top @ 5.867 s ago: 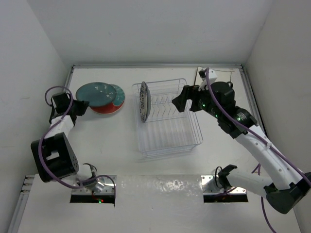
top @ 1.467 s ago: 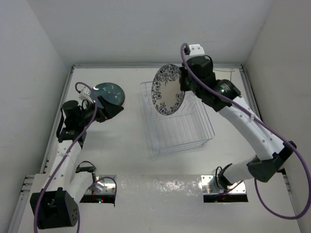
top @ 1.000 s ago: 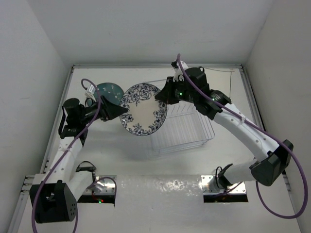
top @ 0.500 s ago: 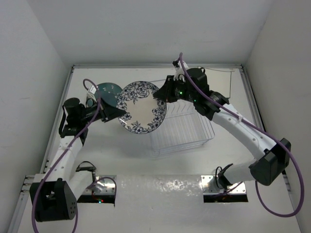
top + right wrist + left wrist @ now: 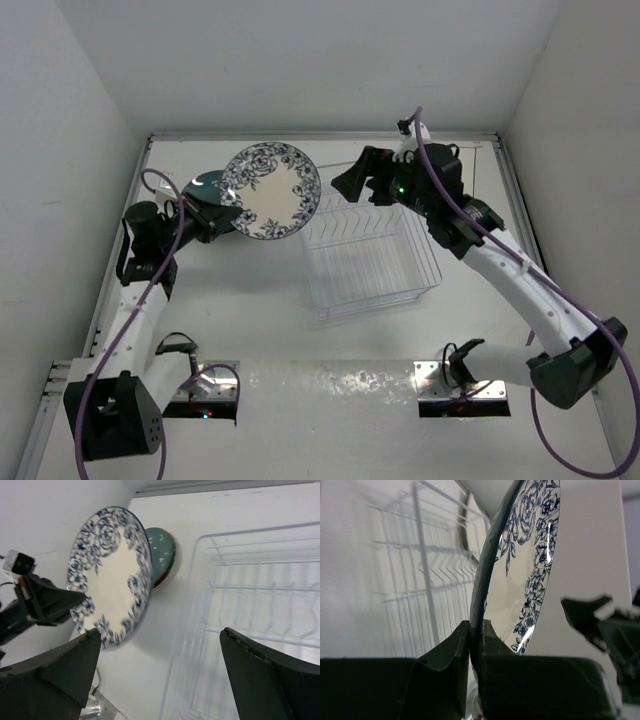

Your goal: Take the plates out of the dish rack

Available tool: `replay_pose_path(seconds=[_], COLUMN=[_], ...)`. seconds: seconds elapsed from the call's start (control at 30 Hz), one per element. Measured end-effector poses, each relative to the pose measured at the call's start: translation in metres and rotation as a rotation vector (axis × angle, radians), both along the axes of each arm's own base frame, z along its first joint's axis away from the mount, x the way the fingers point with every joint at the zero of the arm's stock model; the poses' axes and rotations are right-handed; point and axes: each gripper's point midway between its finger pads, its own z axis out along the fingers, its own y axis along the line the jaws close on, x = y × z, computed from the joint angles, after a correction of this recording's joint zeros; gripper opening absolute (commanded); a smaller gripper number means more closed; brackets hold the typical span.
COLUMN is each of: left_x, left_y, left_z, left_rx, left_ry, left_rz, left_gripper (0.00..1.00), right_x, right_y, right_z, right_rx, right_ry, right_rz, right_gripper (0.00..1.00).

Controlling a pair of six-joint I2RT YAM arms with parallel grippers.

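- Pinching the floral plate [image 5: 271, 190] by its lower rim alone, the left gripper [image 5: 228, 222] has both fingers pressed tight on 1 narrow strip of edge. The plate hangs tilted in the air, upper centre-left in the top view, between the stack [image 5: 205, 183] and the rack [image 5: 370, 305].
- Most of the plate's weight sits well away from that pinch. On a glazed rim, a quick swing could make it pivot or slide out and drop onto the table [image 5: 250, 330] or the stack, where it could chip.
- The right gripper [image 5: 350, 183] is spread wide and holds nothing. It hovers by the rack's upper-left corner, just right of the plate, so a careless move by either arm could clip the plate's free edge.
- Setting the plate down is a further risk. If it comes in this tilted, its rim would land first and could shove the top plate sideways.
- Rack: centre of the top view. I see no plate between its prongs, though the thin white wires against the white table make that hard to be sure of.
- Stack: upper left, lying flat. A teal plate [image 5: 162, 547] sits on top with a red edge [image 5: 162, 582] showing under it, so at least 2 plates are there, partly hidden behind the floral plate.
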Motion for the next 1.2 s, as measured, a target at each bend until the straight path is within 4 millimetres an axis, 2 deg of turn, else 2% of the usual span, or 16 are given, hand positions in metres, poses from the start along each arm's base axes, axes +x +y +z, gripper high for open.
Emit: replay_pose_path(seconds=[0.17, 0.27, 0.37, 0.57, 0.83, 0.9, 0.93, 0.97, 1.0, 1.1, 1.2], left_x=[0.031, 0.046, 0.057, 0.064, 0.075, 0.081, 0.084, 0.088, 0.091, 0.099, 0.105], left_y=[0.051, 0.084, 0.112, 0.131, 0.142, 0.144, 0.144, 0.145, 0.145, 0.147, 0.148], left_z=[-0.011, -0.031, -0.061, -0.114, -0.153, -0.156, -0.156, -0.155, -0.154, -0.152, -0.157], left_rx=[0.020, 0.038, 0.069, 0.119, 0.144, 0.138, 0.137, 0.135, 0.137, 0.130, 0.132], left_ry=[0.105, 0.188, 0.290, 0.450, 0.549, 0.546, 0.538, 0.528, 0.519, 0.502, 0.513], left_rz=[0.238, 0.374, 0.494, 0.576, 0.604, 0.603, 0.603, 0.601, 0.599, 0.598, 0.591], left_gripper=[0.00, 0.00, 0.00, 0.00, 0.00, 0.09, 0.17, 0.31, 0.36, 0.52, 0.61], right_x=[-0.017, -0.031, -0.042, -0.055, -0.063, -0.065, -0.065, -0.065, -0.065, -0.067, -0.068], right_y=[-0.035, -0.052, -0.064, -0.073, -0.072, -0.071, -0.071, -0.071, -0.071, -0.071, -0.072], right_z=[-0.002, -0.009, -0.014, -0.037, -0.065, -0.071, -0.072, -0.073, -0.073, -0.074, -0.076], right_rx=[-0.067, -0.100, -0.130, -0.188, -0.235, -0.242, -0.244, -0.245, -0.246, -0.245, -0.245], right_ry=[-0.033, -0.037, -0.047, -0.030, 0.011, 0.019, 0.021, 0.021, 0.020, 0.021, 0.023], right_rz=[-0.094, -0.119, -0.130, -0.111, -0.061, -0.052, -0.049, -0.047, -0.046, -0.041, -0.039], right_gripper=[0.99, 0.99, 0.99, 0.99, 0.99, 0.99, 0.99, 0.99, 0.99, 0.99, 0.99])
